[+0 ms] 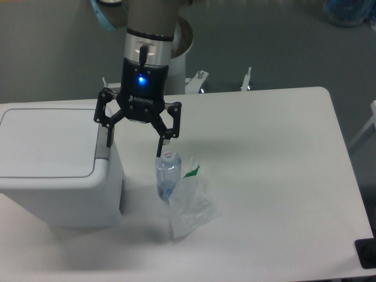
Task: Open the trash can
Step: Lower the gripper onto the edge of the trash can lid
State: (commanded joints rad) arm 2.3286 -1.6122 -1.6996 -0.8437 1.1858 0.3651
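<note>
The trash can is seen at the left edge of the surface, its flat lid shut and its grey push-button tab set along the lid's right edge, the tab's long axis running away from the camera. The claw is held just right of that tab, with its fingers spread wide apart and nothing between them. One fingertip is seen over the tab, though contact cannot be judged from this view; the other hangs above the cap of a clear water bottle, beside which a crumpled plastic bag lies. The arm is carried tilted, wrist pointing slantwise down, a blue light showing on the claw body. A short shift leftward and downward is judged to be needed for the tab to be pressed.
</note>
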